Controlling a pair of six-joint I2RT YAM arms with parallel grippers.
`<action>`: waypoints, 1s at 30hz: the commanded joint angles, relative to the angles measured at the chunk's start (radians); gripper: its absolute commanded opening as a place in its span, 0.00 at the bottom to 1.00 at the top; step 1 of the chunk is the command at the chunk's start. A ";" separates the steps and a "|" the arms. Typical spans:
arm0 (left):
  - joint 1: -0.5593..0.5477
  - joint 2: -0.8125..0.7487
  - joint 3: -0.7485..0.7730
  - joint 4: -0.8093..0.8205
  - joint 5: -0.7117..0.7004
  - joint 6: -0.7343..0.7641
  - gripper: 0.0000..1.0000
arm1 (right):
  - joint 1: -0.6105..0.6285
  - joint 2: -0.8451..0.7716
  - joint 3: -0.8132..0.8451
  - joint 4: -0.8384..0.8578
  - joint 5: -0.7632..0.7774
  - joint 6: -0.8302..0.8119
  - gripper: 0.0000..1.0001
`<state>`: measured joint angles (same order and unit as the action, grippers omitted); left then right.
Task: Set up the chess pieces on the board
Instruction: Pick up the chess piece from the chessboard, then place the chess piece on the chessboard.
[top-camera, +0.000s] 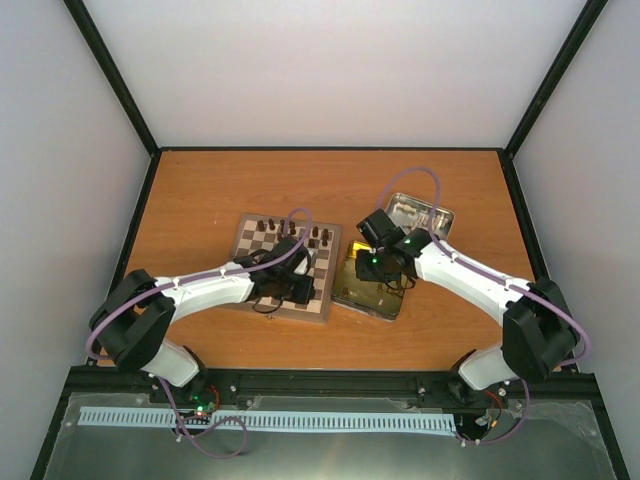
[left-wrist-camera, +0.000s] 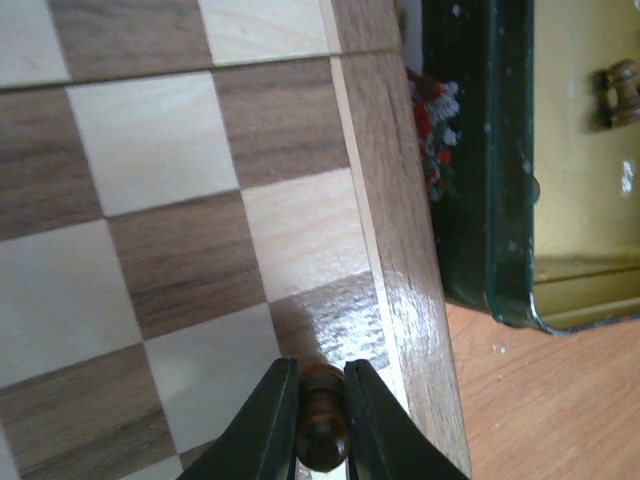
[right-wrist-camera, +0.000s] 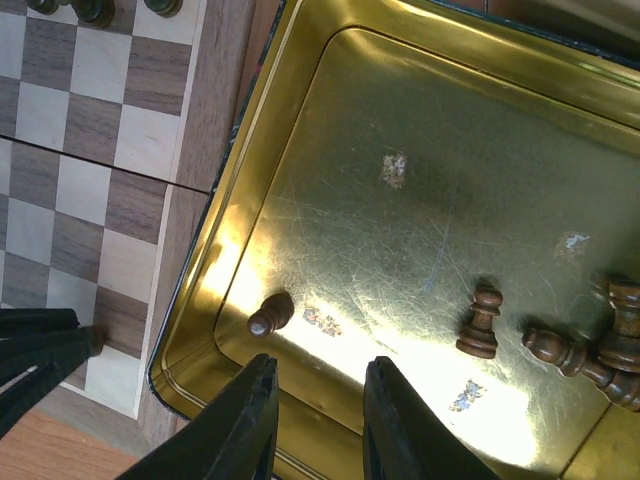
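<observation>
Few dark pieces (top-camera: 268, 228) stand on board (left-wrist-camera: 150, 150); my left claw (left-wrist-camera: 320, 375) grips one piece (left-wrist-camera: 321, 435) at edge; right claw (right-wrist-camera: 320, 375) gapes over tin (right-wrist-camera: 225, 235), more waiting.

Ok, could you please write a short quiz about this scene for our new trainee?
1. True or false: the left hand is shut on a dark chess piece over the chessboard.
2. Which container does the right hand hover over?
3. The right hand's jaws stand: A open, B shut and empty, C shut on a pawn.
Key: 1 true; 2 the gold-lined tin; 3 A.
</observation>
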<state>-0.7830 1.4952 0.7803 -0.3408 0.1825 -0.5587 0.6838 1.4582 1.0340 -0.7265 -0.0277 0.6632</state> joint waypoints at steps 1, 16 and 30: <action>-0.011 0.002 0.060 -0.065 -0.088 0.014 0.09 | -0.013 -0.039 -0.021 0.027 0.014 -0.010 0.25; 0.294 -0.043 0.183 -0.137 -0.396 0.018 0.10 | -0.024 -0.111 -0.082 0.071 0.018 0.023 0.25; 0.387 0.236 0.344 -0.090 -0.345 0.075 0.10 | -0.027 -0.141 -0.120 0.088 0.020 0.031 0.26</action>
<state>-0.4034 1.7214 1.0748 -0.4564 -0.1761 -0.5152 0.6670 1.3403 0.9318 -0.6598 -0.0185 0.6804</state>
